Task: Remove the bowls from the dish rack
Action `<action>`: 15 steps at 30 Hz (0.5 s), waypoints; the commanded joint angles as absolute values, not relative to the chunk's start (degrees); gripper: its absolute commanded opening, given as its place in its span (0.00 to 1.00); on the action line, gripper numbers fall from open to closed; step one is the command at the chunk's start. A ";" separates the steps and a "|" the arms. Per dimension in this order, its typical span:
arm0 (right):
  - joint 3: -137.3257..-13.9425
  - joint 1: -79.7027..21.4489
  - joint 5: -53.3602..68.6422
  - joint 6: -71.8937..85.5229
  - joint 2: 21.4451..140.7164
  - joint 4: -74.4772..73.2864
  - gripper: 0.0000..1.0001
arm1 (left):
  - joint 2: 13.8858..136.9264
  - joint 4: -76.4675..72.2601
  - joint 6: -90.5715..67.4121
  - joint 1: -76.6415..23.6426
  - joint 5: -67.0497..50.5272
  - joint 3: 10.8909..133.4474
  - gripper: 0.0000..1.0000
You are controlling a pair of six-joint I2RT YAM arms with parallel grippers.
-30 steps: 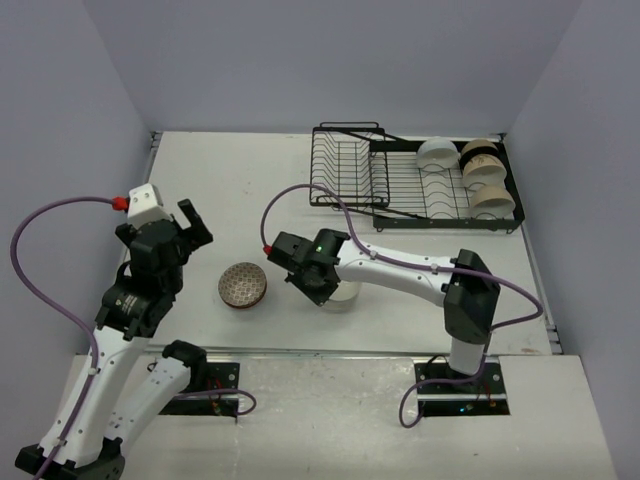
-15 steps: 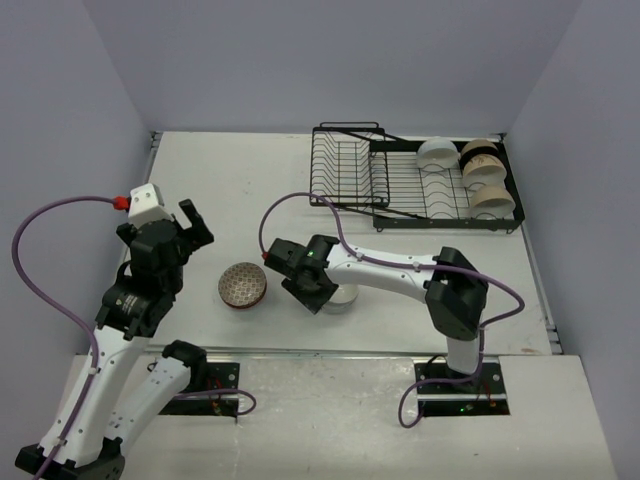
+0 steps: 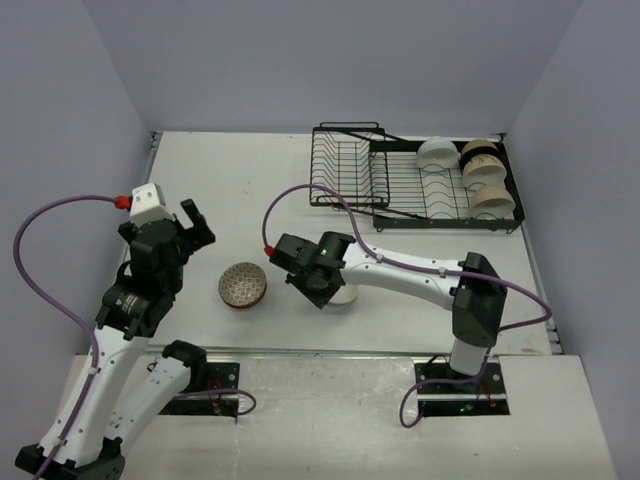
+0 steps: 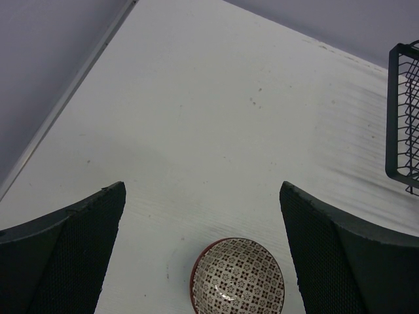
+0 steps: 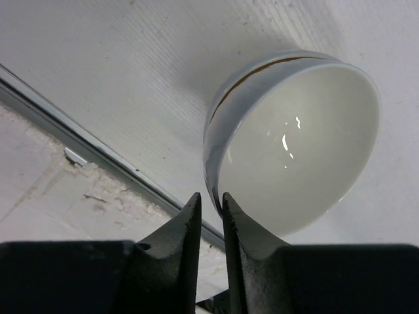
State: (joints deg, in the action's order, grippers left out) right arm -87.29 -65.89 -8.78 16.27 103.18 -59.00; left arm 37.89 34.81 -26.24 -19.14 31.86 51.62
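My right gripper [image 3: 326, 290] is shut on the rim of a plain white bowl [image 5: 294, 137] with a thin gold line. It holds the bowl low over the table's front middle, and I cannot tell if the bowl touches the table. In the top view the bowl [image 3: 345, 295] is mostly hidden under the wrist. A reddish-brown patterned bowl [image 3: 243, 285] stands upright on the table to its left, also in the left wrist view [image 4: 237, 278]. My left gripper [image 3: 190, 225] is open and empty above and left of it. The black dish rack [image 3: 400, 195] at the back right holds a white bowl [image 3: 437, 153] and three beige bowls [image 3: 484, 172].
The table's front edge and metal strip [image 5: 98, 154] run close in front of the held bowl. The rack's smaller slotted basket [image 3: 345, 165] shows at the right of the left wrist view [image 4: 402, 118]. Purple cables loop off both arms.
My right arm swung slightly left and back right, still holding the white bowl at about the same spot. The left arm and patterned bowl have not moved.
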 commanded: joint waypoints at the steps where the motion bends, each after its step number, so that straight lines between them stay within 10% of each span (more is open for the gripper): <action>1: -87.64 -66.62 -6.86 17.23 100.37 -59.51 0.19 | 38.14 32.43 -25.14 -18.63 31.29 50.98 1.00; 4: -86.05 -66.71 -6.07 17.23 100.28 -57.49 0.00 | 38.06 32.43 -25.05 -18.63 31.03 50.89 1.00; 15: -83.85 -66.62 -6.06 17.32 101.95 -55.72 0.00 | 38.14 32.26 -24.79 -18.63 30.59 50.89 1.00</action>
